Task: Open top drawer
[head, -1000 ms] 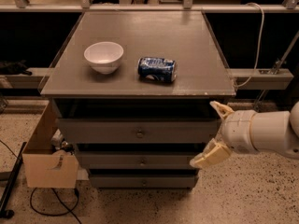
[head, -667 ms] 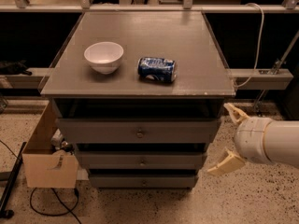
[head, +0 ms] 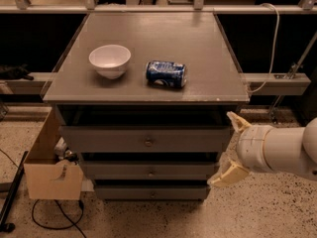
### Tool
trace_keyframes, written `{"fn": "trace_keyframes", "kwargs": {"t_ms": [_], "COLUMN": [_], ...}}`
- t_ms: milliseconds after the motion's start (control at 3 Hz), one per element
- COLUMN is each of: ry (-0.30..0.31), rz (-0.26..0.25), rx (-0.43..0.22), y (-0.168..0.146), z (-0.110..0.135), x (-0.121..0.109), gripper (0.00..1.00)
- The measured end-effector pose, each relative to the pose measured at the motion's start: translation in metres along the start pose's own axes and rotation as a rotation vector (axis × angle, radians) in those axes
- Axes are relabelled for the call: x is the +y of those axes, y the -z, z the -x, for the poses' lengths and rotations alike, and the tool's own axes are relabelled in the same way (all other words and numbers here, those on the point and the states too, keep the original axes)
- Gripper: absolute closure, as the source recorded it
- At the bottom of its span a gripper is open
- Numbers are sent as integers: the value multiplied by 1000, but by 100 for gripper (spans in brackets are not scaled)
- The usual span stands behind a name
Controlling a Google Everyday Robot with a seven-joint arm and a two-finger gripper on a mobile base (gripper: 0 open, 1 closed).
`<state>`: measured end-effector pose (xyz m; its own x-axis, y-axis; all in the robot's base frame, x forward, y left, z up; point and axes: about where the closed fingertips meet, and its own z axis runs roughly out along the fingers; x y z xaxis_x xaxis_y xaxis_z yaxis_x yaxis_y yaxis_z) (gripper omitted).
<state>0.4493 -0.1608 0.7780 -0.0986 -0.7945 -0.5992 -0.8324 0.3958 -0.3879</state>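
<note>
Currently the claw (head: 232, 148) hangs at the right of the cabinet, level with the top drawer (head: 119, 140), its two fingers spread wide apart and holding nothing. The top drawer sits directly under the bench (head: 198, 43) top, front roughly flush with the cabinet; its knob (head: 148, 142) is at centre, well left of the claw. The task looks not yet begun.

Risks, as judged:
- The claw is off to the side of the knob, not in front of it. A straight push in from here would meet the drawer's right edge or the cabinet corner.
- The knob is small and round, so fingers closing off-centre could slip off it.
- The middle drawer (head: 148, 171) has a similar knob just below; a low approach could catch the wrong one.

Against the frame 0.7 s ago: the claw sits nearer the cabinet's right edge, fingers as wide as then. The drawer, white bowl (head: 110, 60) and blue can (head: 166, 74) are unchanged.
</note>
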Motion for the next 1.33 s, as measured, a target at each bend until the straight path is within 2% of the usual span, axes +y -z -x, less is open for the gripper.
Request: {"fn": "trace_keyframes", "kwargs": {"t_ms": [1000,1333], "ry": [58,56], "rz": [-1,27], "rx": [87,116], "y": [-61,-108], "z": [-3,-11], "x": [-6,-14], "gripper": [0,0]}}
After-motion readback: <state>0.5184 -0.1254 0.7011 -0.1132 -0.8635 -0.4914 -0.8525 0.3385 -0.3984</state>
